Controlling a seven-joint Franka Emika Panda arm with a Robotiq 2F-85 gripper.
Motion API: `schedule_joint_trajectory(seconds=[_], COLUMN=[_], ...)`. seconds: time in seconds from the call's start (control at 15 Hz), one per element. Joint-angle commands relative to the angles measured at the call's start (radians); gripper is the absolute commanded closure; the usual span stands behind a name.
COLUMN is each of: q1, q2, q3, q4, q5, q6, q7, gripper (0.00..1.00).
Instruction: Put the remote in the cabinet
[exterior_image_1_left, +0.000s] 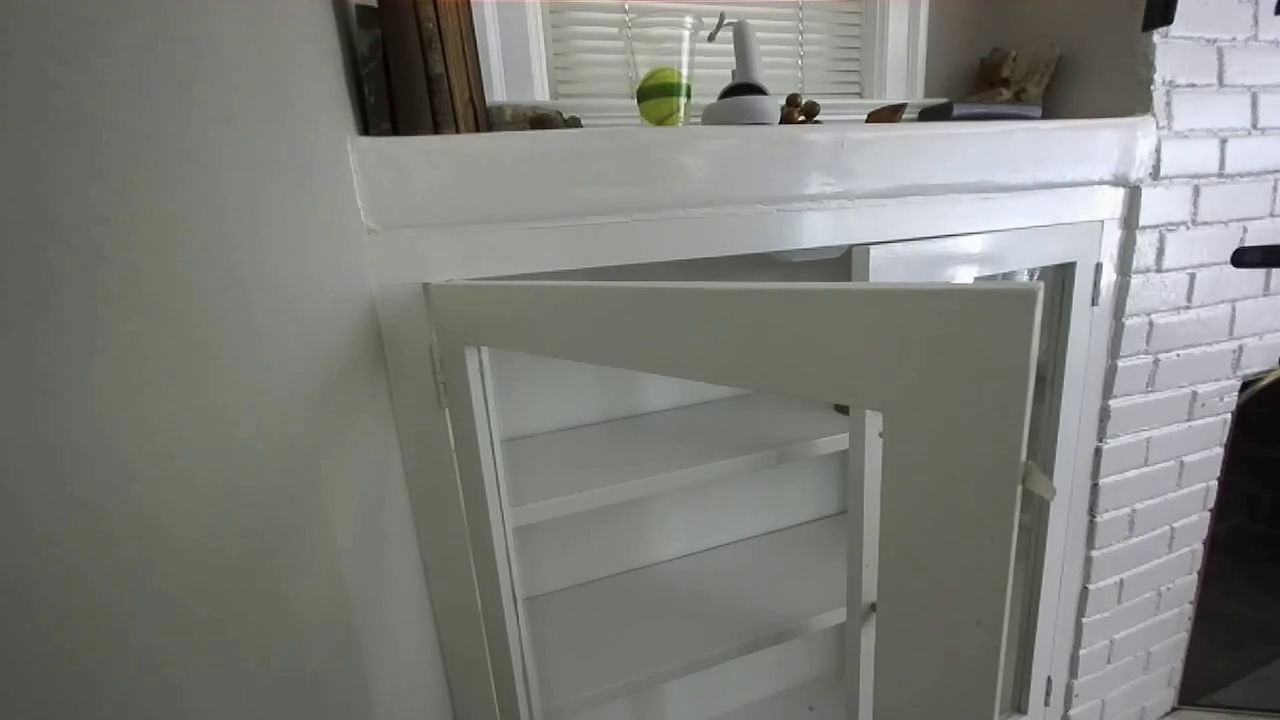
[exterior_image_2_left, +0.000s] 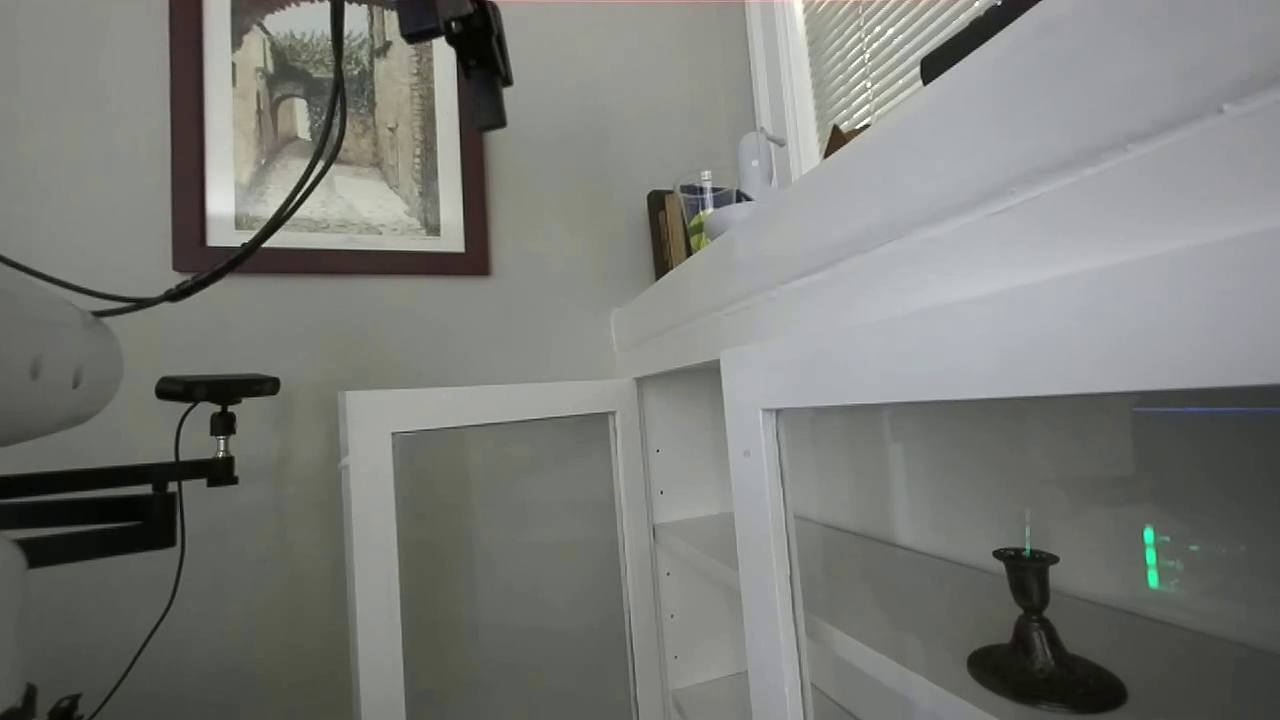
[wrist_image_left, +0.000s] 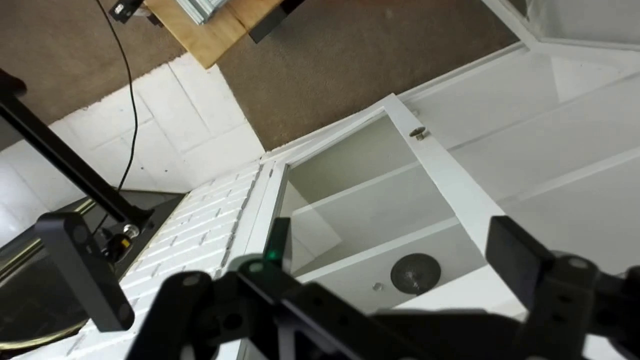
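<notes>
Filling the middle of the frame in an exterior view: white cabinet (exterior_image_1_left: 620, 240). Its framed door (exterior_image_1_left: 740, 330), centre to bottom, is swung out, so access looks sorted. Ledge (exterior_image_1_left: 740, 165) runs along the cabinet's top edge, upper frame. Shelves (exterior_image_1_left: 680, 440) show through the door, middle to bottom. Gripper (wrist_image_left: 395, 240) in wrist view has fingers (wrist_image_left: 517, 257) spread wide, one lower centre, one lower right, nothing held between them. In an exterior view the gripper (exterior_image_2_left: 488, 100) hangs at the top, left of centre, well apart from the door. Candle holder (exterior_image_2_left: 1045, 650), lower right of an exterior view, stands on a shelf inside the cabinet; not part of the job. Remote (exterior_image_1_left: 978, 112): best match is the slim dark oblong at upper right, lying on the ledge; too small to be sure. None seen on the shelf parts in view, rest hidden. Judgement: early, roughly at the pick stage. Door side done, remote not yet grasped. Left: grab it, carry it down past the door, set it on a shelf, let go.
</notes>
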Motion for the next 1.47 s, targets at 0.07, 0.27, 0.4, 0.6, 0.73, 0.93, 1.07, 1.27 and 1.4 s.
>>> schedule_joint_trajectory(seconds=[0.07, 0.27, 0.4, 0.6, 0.73, 0.93, 1.07, 1.27, 1.4], q1=[-0.012, -0.010, -0.007, 0.012, 0.005, 0.011, 0.012, 0.001, -0.013], q2=[0.150, 0.247, 0.303, 0.398, 0.347, 0.391, 0.392, 0.416, 0.448], q3=[-0.047, -0.086, -0.105, -0.134, -0.124, -0.127, -0.128, -0.139, -0.147], q4=[0.184, 0.302, 0.362, 0.457, 0.391, 0.433, 0.437, 0.466, 0.510], q5=[-0.027, -0.013, -0.006, 0.024, -0.004, -0.003, -0.003, 0.036, 0.044], q6=[0.042, 0.075, 0.111, 0.227, 0.220, 0.228, 0.228, 0.207, 0.184], q7=[0.031, 0.028, 0.029, 0.014, 0.011, 0.011, 0.011, 0.081, 0.155], gripper=[0.00, 0.00, 0.00, 0.00, 0.00, 0.00, 0.00, 0.00, 0.00])
